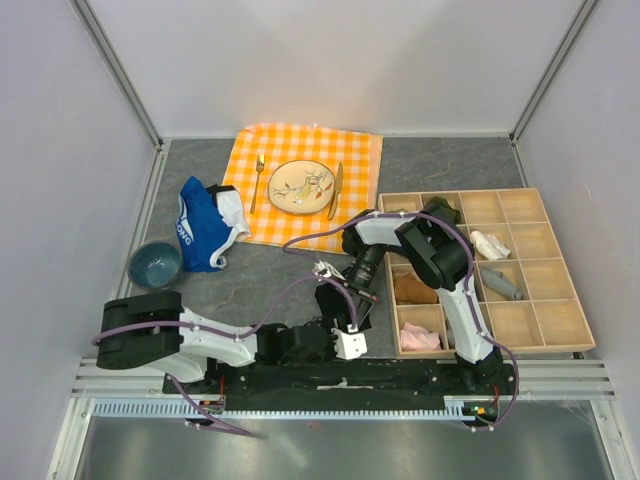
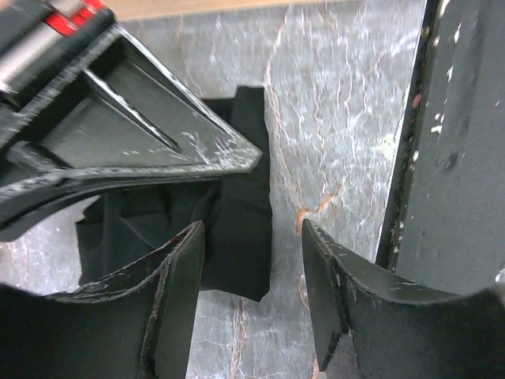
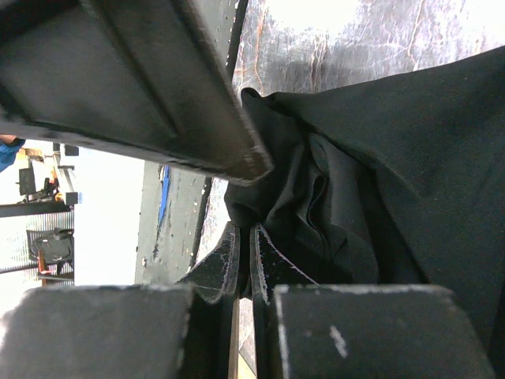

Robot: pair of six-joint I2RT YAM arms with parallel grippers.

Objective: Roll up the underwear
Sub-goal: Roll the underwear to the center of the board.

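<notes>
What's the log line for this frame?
roll: not done | left gripper: open over underwear | right gripper: shut on its bunched edge

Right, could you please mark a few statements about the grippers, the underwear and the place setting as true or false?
1. The left gripper is open, its fingers apart above the table. True.
2. The right gripper is shut at a bunched edge of the underwear. True.
3. The underwear lies on the orange checked cloth. False: it lies on the grey table between the two grippers, clear of the cloth.
4. The fork lies to the right of the plate. False: the fork is to its left, and the knife is on the right.
</notes>
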